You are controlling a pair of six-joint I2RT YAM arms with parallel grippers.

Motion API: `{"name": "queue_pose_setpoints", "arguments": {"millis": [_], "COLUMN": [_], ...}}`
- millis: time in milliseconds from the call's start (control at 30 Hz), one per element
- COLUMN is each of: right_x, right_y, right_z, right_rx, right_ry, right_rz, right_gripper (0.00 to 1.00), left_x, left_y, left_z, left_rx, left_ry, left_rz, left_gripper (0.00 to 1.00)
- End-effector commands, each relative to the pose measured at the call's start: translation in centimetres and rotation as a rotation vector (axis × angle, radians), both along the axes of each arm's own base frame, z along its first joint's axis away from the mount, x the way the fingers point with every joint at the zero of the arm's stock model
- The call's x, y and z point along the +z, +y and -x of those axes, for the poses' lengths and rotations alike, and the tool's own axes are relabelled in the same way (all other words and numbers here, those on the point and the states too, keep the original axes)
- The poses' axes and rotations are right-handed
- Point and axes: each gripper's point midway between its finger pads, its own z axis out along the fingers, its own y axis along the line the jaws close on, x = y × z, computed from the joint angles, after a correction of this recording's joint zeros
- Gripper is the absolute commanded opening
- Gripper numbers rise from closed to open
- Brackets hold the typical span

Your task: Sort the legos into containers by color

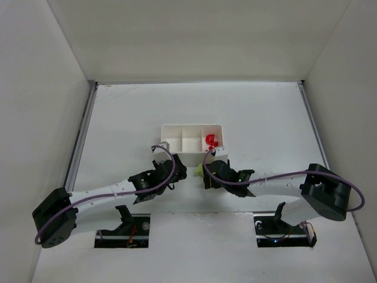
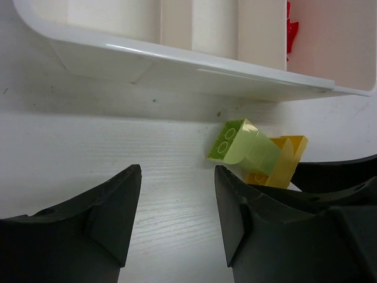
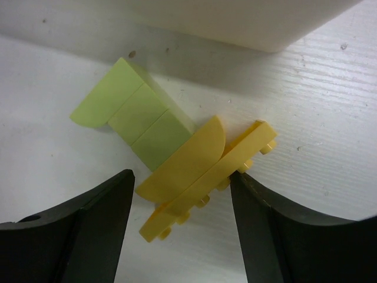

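Yellow brick (image 3: 194, 171): likely light, stiff, slick; touching green brick (image 3: 141, 124). Grip its long flat sides. Right pincer (image 3: 181, 177) parted astride it; left pincer (image 2: 177, 171) half-open, empty.

Bright, even light; soft shadow beneath the tray (image 2: 177, 68), glare on its rim.

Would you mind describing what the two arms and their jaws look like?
Both the left arm and right arm have white links with bulky black joint housings. A purple cable loops along each toward the wrist. The jaws are matte black, tapering and straight on their inner edges.
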Motion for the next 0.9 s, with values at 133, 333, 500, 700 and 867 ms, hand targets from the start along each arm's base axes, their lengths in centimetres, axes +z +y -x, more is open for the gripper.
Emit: {"name": "queue_pose_setpoints", "arguments": {"millis": [133,333,500,700,867], "right_x": [0.8,1.1,1.7,0.4,3.6], "right_y": [2.6,2.5,3.3,2.1,3.3], "right_z": [1.8,1.9,0.5,-0.3,-0.6], "right_rx": [0.196,0.183,0.15,0.101,0.11], "right_ry": [-0.017,-0.014,-0.029,-0.031,-0.088], "right_rz": [0.001,-0.041,-0.059,-0.031,-0.136], "right_gripper": [0.64,0.84,0.76,0.51,0.45], "left_x": [0.0,-0.6,-0.4,-0.4,-0.5], "left_y": [0.5,0.8,-0.3,-0.8,-1.2], "left_z": [0.1,0.3,0.2,0.2,0.3], "left_rx": [0.031,0.044,0.026,0.039,0.048], "left_ry": [-0.005,0.016,0.016,0.018,0.037], "left_rz": [0.053,0.067,0.086,0.137,0.217], "left_gripper": [0.51,0.53,0.53,0.54,0.56]}}
